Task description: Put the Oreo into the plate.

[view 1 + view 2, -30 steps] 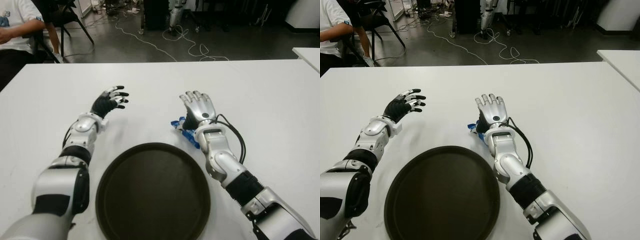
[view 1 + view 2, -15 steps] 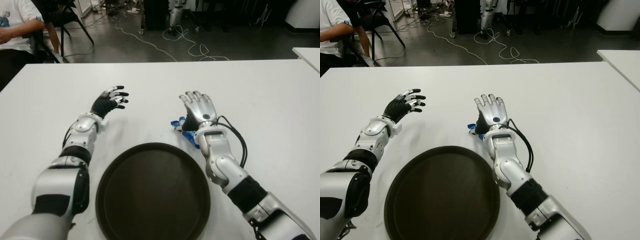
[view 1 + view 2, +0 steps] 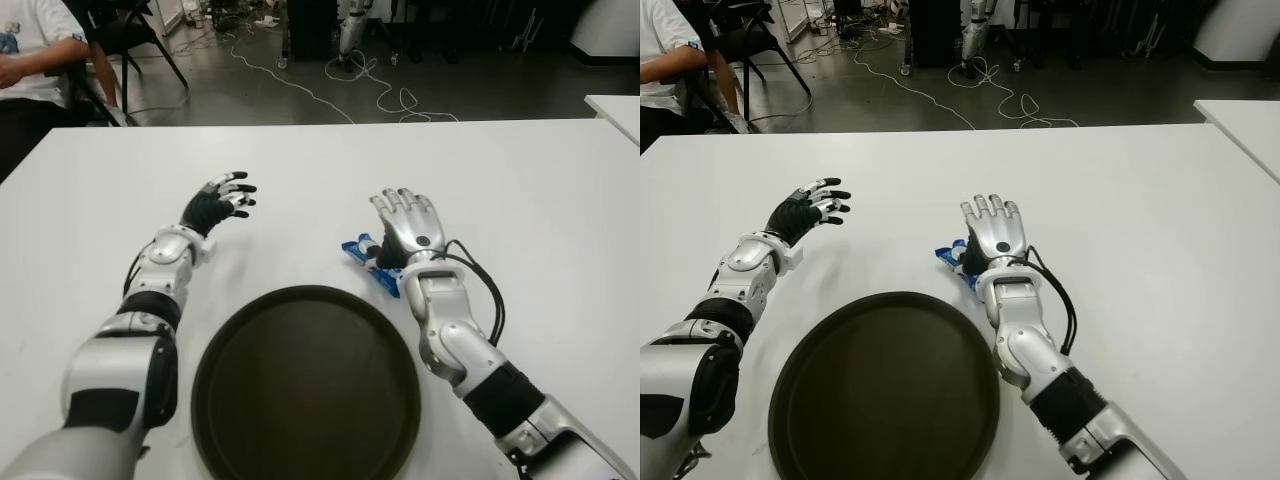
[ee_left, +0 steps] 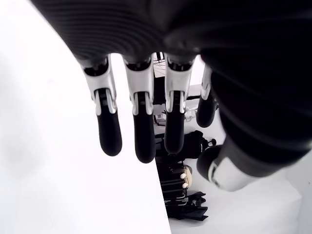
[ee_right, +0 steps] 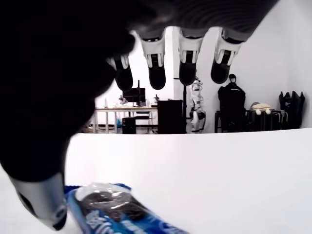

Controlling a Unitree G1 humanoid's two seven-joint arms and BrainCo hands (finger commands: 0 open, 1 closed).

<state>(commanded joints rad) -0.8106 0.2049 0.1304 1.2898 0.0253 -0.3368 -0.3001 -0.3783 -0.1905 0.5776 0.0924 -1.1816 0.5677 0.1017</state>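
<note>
A blue Oreo pack [image 3: 362, 250] lies flat on the white table [image 3: 520, 200], just beyond the far right rim of the dark round plate [image 3: 305, 385]. My right hand [image 3: 398, 232] hovers over the pack's right end, fingers [image 5: 188, 68] stretched out and open, holding nothing. In the right wrist view the Oreo pack [image 5: 112, 209] shows under the palm beside the thumb. My left hand [image 3: 222, 198] shows to the left of the plate's far side, fingers [image 4: 139, 126] spread, nothing in it. The plate holds nothing.
A seated person [image 3: 30, 50] and a chair are beyond the table's far left corner. Cables [image 3: 370, 85] run over the dark floor behind. Another white table's corner [image 3: 615, 105] shows at the far right.
My right hand has shifted a little to the right and nearer to me, so more of the Oreo pack shows on its left. The left hand has not moved.
</note>
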